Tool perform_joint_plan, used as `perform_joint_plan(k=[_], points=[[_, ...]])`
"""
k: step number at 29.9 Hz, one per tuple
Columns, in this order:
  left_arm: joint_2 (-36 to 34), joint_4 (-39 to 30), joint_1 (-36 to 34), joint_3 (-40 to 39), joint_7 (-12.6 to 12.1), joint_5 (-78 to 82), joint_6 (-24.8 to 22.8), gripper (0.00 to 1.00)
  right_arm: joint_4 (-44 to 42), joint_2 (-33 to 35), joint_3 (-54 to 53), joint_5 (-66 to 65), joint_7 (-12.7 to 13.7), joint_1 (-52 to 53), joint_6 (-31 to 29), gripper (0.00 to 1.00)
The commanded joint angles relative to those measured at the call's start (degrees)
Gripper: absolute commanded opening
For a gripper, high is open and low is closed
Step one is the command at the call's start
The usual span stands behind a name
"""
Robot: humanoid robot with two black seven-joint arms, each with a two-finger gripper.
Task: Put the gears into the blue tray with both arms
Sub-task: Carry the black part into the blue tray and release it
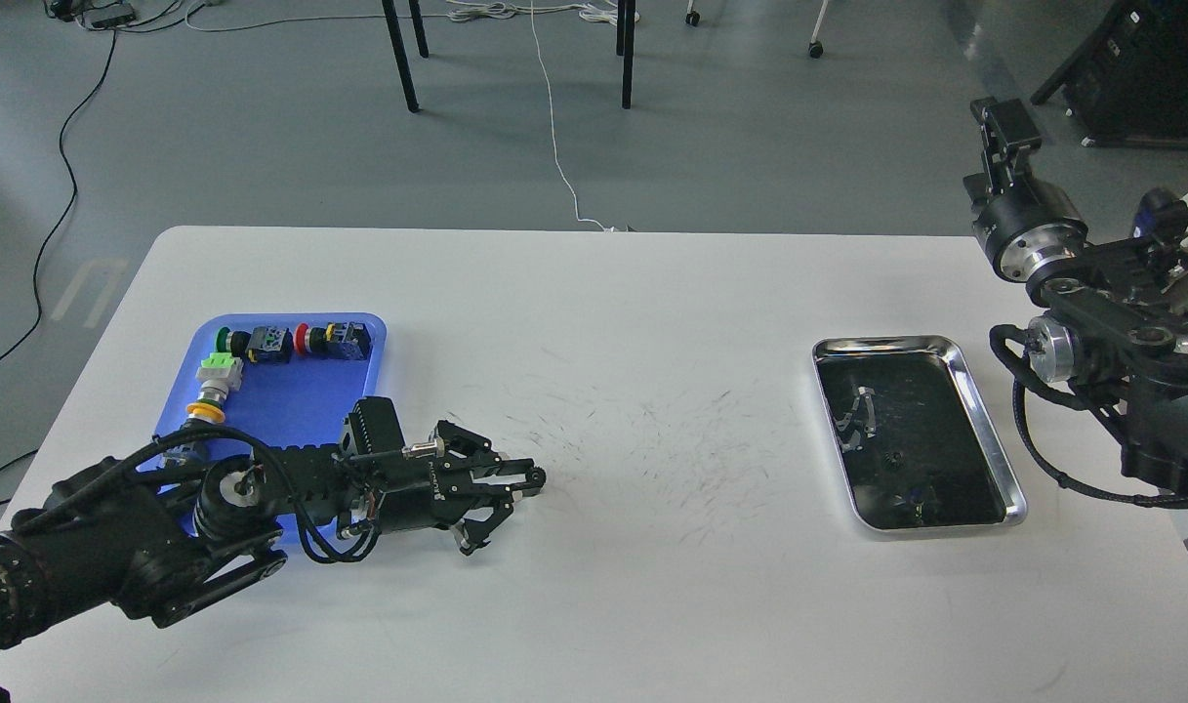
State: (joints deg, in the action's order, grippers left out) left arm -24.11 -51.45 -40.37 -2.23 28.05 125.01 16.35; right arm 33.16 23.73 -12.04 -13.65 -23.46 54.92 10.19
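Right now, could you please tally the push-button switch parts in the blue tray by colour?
Green switch part: 1
Red switch part: 1
Yellow-ringed switch part: 1
Total: 3 visible in the blue tray; the left arm covers its near end, so more may be hidden.

We see a blue tray (291,405) holding green, red and yellow switch parts (262,344), a shiny silver tray (994,449) with a dark inside, a white table (613,322) with black scuffs, and 2 black arms (144,537)
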Motion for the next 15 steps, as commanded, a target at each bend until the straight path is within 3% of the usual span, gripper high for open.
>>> perform_joint_plan(k=[1, 8, 15], points=[[-0.67, -0.14, -0.32, -0.05, -0.05, -0.01, -0.01, 0.11, -0.03, 0.00, 0.00, 0.03, -0.09, -0.07, -0.08, 0.96], [-3.48, -0.49, -1.99, -0.32, -0.05, -0.01, -0.10, 0.11, -0.03, -0.09, 0.00, 0.03, -0.09, -0.16, -0.08, 0.96], [-8.58, -1.20, -8.14, -0.23, -0.05, -0.01, -0.36, 0.11, 0.06, -0.35, 0.00, 0.03, -0.18, -0.25, -0.08, 0.96]])
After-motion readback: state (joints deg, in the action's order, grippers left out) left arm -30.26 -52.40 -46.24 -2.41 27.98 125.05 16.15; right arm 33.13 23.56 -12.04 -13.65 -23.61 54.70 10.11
